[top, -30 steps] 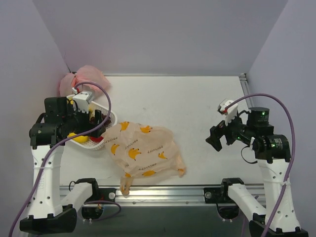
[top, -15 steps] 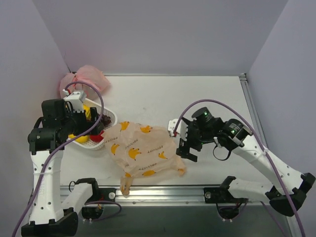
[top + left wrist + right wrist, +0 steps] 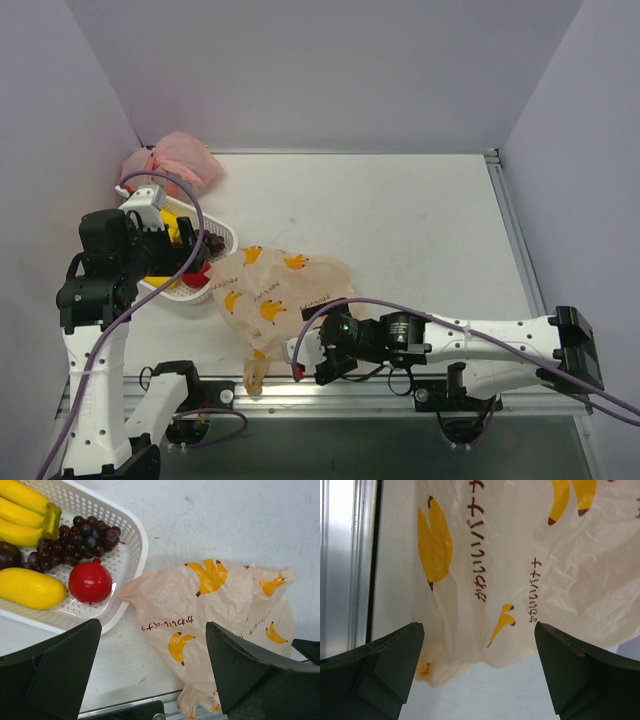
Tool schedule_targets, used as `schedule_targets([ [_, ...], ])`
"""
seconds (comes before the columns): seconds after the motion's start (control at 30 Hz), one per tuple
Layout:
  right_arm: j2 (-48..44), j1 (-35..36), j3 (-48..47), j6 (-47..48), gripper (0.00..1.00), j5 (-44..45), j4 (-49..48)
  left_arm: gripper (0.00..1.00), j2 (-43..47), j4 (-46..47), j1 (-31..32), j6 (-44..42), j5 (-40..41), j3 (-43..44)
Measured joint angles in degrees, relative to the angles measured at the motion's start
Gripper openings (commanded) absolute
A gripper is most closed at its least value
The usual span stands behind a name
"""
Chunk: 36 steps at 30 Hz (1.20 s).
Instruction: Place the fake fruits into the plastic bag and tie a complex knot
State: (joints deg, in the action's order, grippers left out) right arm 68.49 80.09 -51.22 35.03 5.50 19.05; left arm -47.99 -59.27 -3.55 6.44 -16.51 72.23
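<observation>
Our right gripper (image 3: 479, 626) has swung over the near-edge bag (image 3: 285, 300), fingers wide; fruits (image 3: 90, 581) lie in the basket (image 3: 140, 545), left gripper (image 3: 152, 625) wide too.

Top view: high above the near edge, takes in the whole white tabletop (image 3: 400, 220). Both wrist views look down, the right closest. All three share the translucent pale-orange banana-print plastic bag (image 3: 285, 300).

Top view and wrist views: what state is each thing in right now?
plastic bag: lying crumpled, untied, looks empty.
fake fruits: in the white basket, none bagged.
left hand: open, holding nothing.
right hand: open, over the bag's near edge.
</observation>
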Motion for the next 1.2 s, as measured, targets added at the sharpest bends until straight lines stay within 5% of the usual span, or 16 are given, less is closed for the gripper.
schedule_targets([
  [0.23, 6.73, 4.11, 6.08, 4.31, 0.99, 8.28, -15.52, 0.97, -0.57, 0.57, -0.04, 0.46, -0.02, -1.51],
  [0.3, 8.57, 4.11, 7.34, 5.16, 0.88, 10.01, -19.5, 0.97, -0.44, 0.81, -0.04, 0.46, -0.04, -1.51],
  [0.43, 10.27, 3.28, 7.61, 5.2, 0.46, 11.85, -23.17, 0.97, -0.02, 1.64, -0.04, 0.44, -0.28, -1.97],
  [0.47, 10.25, 2.82, 7.28, 4.9, 0.2, 11.85, -23.23, 0.97, 0.17, 1.75, -0.04, 0.42, -0.35, -2.23],
  [0.53, 10.25, 1.53, 6.12, 3.54, 0.0, 11.15, -22.25, 0.97, 0.52, 2.1, -0.04, 0.42, -0.55, -2.82],
  [1.2, 10.49, -39.45, -34.75, -39.41, 0.0, -20.28, 9.88, 0.97, -0.13, 7.08, -0.04, -0.66, -3.72, -3.61],
])
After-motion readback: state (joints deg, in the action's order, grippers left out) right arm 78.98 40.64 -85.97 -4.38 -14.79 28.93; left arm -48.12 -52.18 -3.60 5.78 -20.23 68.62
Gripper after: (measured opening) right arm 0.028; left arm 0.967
